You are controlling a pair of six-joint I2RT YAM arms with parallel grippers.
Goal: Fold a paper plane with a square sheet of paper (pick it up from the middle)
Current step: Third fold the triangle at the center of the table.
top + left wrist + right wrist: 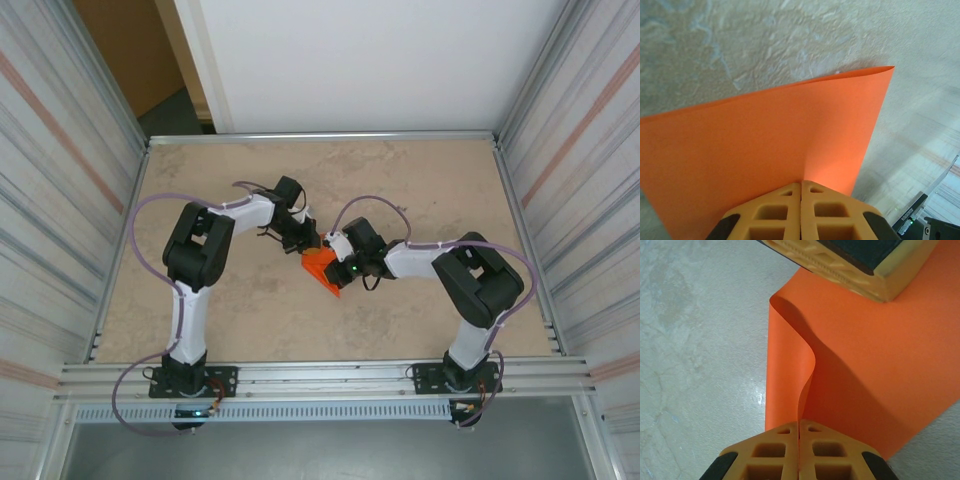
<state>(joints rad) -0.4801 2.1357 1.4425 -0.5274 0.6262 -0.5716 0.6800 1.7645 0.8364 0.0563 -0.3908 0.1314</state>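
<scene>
1. Early in the task: holding the square sheet of paper [322, 268] down on the middle of the table [420, 190], already partly folded, with doubled layers and a curling flap visible
2. Judged done: the pickup and some folding; judged left: the rest of the folding
3. Pinching one edge of the sheet with the left gripper [801, 186], jaws pressed together on it
4. Clamping a bowed edge with the right gripper [799, 424], likewise closed on paper
5. Reaching inward with bent elbows, wrists meeting at centre
</scene>
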